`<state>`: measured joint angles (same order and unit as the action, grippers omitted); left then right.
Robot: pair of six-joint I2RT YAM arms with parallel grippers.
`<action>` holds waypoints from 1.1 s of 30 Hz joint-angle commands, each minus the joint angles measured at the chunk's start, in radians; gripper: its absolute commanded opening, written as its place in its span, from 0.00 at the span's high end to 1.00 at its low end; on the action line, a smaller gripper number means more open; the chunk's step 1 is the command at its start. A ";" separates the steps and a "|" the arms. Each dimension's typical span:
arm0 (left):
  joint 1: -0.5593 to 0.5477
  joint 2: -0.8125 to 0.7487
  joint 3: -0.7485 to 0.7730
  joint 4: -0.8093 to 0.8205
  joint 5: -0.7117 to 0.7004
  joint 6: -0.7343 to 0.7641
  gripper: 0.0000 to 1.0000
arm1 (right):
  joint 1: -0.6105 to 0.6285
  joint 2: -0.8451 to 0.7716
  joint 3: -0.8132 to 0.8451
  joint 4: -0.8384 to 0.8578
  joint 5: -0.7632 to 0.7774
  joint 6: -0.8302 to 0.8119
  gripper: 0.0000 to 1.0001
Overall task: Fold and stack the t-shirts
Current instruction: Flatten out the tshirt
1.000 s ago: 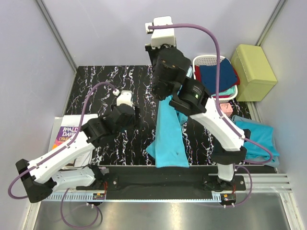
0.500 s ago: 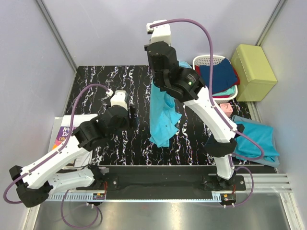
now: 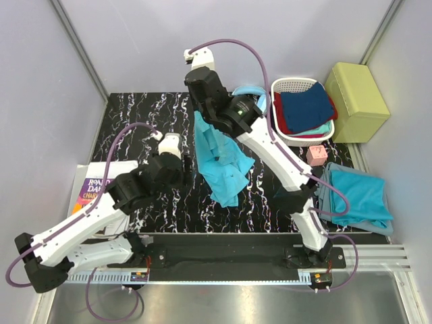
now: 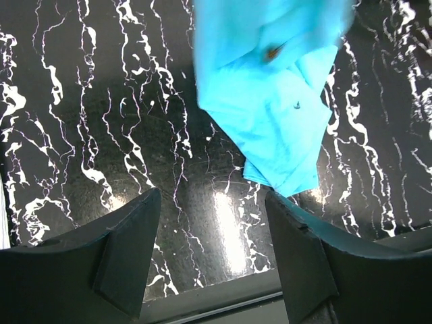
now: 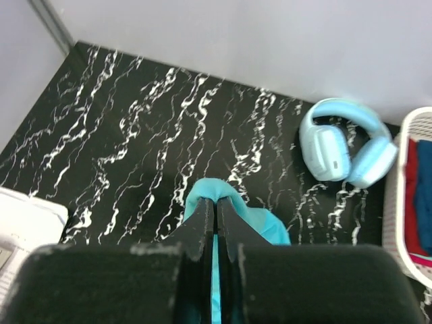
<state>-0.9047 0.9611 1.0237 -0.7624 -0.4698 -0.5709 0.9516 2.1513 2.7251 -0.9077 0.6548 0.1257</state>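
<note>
Above the table point(image 3: 135, 115), one t-shirt point(image 3: 219, 162) hangs pinched in the right claw point(image 5: 216, 209)

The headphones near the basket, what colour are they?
Pale blue; the headphones show best in the right wrist view.

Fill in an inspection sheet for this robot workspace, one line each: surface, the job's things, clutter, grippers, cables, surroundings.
Surface: black table with white marbling.
Job's things: one t-shirt hangs from the right gripper; a pile of t-shirts lies at the table's right edge.
Clutter: headphones, white basket holding clothes, book, small pink object.
Grippers: right gripper shut on the t-shirt; left gripper open, holding nothing, above the table.
Cables: purple cables loop from both arms.
Surroundings: plain pale walls; yellow-green box beside the basket.
</note>
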 commanded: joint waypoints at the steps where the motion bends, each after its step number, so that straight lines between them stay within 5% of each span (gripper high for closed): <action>1: -0.002 -0.048 -0.016 0.017 -0.001 -0.021 0.32 | -0.042 0.068 0.073 0.000 -0.155 0.048 1.00; 18: -0.002 -0.007 -0.024 -0.017 -0.052 -0.047 0.30 | -0.105 -0.050 0.010 -0.029 -0.162 0.081 1.00; 23: -0.002 0.129 0.009 0.044 -0.079 0.000 0.28 | -0.097 -0.159 -0.082 -0.089 -0.103 0.084 1.00; 33: -0.052 0.476 0.076 0.241 0.115 0.104 0.22 | -0.099 -0.281 -0.209 -0.118 -0.024 0.055 1.00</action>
<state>-0.9157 1.4010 1.0309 -0.6334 -0.4259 -0.5133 0.8501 1.9083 2.5607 -1.0206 0.5838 0.1902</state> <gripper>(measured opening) 0.764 0.012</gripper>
